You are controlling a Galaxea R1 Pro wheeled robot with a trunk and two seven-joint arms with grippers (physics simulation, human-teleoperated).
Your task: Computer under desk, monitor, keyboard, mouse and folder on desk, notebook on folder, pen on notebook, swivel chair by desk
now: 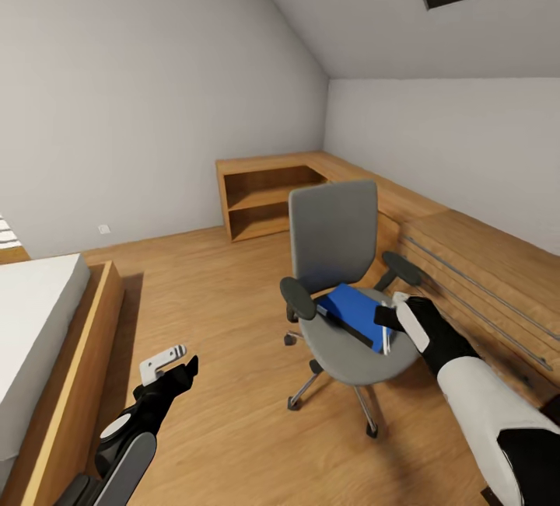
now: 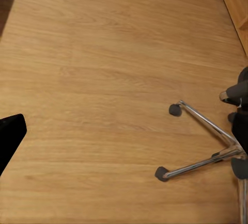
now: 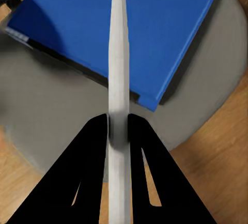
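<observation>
Lower left of the head view: left end effector (image 1: 173,366) low over the wood floor (image 1: 225,413), holding nothing; how far its fingers are spread, impossible to tell (one black fingertip (image 2: 10,136) at the left edge of the left wrist view, bare floor beyond it).

Lower right of the head view: right end effector (image 1: 391,318) at the seat's right edge, clamped on the pen (image 3: 118,79). In the right wrist view the two black fingers (image 3: 93,146) pinch the white stick partway along its shaft, the long end running up-frame over the blue cover.

Centre of the head view: swivel chair (image 1: 342,288), grey, black armrests, chrome star base on castors (two legs and castors also at the right of the left wrist view). Flat on the seat, a blue item (image 1: 351,313) with a dark edge along one side; whether folder or notebook, or both stacked, not clear.

Left edge: bed (image 1: 39,327) with white mattress in a wood frame.

Right and behind the chair: low light-wood cabinet (image 1: 498,280) with long handles, joining an open wood shelf unit (image 1: 268,199) in the far corner under the sloped ceiling.
</observation>
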